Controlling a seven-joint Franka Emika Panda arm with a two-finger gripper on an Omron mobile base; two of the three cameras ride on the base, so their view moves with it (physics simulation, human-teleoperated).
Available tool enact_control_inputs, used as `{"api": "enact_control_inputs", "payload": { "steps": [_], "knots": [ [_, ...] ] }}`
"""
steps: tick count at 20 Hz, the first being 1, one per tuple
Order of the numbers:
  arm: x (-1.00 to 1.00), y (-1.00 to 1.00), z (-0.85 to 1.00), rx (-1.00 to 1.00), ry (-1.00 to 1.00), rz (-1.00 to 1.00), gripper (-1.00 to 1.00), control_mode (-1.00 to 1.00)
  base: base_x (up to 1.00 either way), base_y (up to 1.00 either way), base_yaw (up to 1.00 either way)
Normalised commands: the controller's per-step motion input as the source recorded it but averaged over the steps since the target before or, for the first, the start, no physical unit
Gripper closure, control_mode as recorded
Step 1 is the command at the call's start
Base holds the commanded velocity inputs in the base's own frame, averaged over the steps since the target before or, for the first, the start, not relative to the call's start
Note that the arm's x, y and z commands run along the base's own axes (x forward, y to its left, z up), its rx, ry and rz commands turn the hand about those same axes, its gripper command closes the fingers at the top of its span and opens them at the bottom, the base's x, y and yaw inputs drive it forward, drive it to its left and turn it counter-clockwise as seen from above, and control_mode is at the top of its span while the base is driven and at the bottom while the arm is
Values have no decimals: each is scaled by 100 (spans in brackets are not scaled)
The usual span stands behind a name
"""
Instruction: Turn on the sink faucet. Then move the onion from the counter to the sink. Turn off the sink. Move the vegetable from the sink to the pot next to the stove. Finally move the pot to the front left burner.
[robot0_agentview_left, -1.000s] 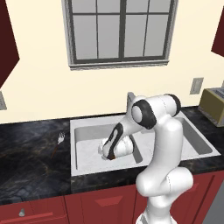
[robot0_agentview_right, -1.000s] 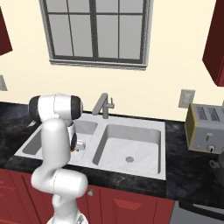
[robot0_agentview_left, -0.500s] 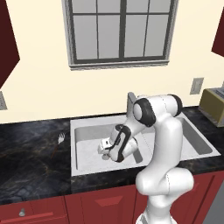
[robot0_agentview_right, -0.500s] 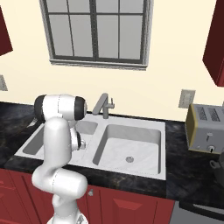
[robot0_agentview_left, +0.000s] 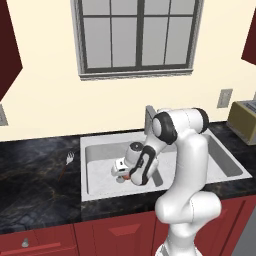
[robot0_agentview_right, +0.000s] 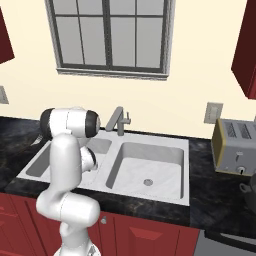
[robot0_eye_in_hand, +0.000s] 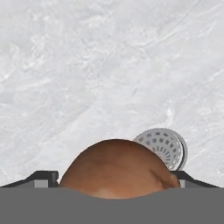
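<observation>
Now lifted a little off the floor of the sink (robot0_agentview_left: 100, 186) compared with a second ago, gripper (robot0_agentview_left: 125, 175) carrying the onion (robot0_eye_in_hand: 116, 168) up above the drain (robot0_eye_in_hand: 162, 146). Reads as the start of the trip to the pot. Fingers (robot0_eye_in_hand: 43, 178) spread wide, clamped either side of the onion.

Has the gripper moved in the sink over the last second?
Yes. The gripper, shut on the onion, has risen a little off the sink floor.

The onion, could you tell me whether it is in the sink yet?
In: the onion sits between the gripper fingertips over the sink floor, beside the drain.
</observation>
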Motion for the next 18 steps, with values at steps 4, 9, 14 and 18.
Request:
{"api": "enact_control_inputs", "payload": {
  "steps": [4, 9, 14, 18],
  "knots": [
    [-14, 3, 18, 0, 0, -6, 100, -100, 0, 0, 0],
    [-24, 0, 60, 0, 0, -6, 100, -100, 0, 0, 0],
    [-10, 0, 86, 0, 1, -3, 100, -100, 0, 0, 0],
    [0, 0, 98, 0, 1, 0, 100, -100, 0, 0, 0]
  ]
}}
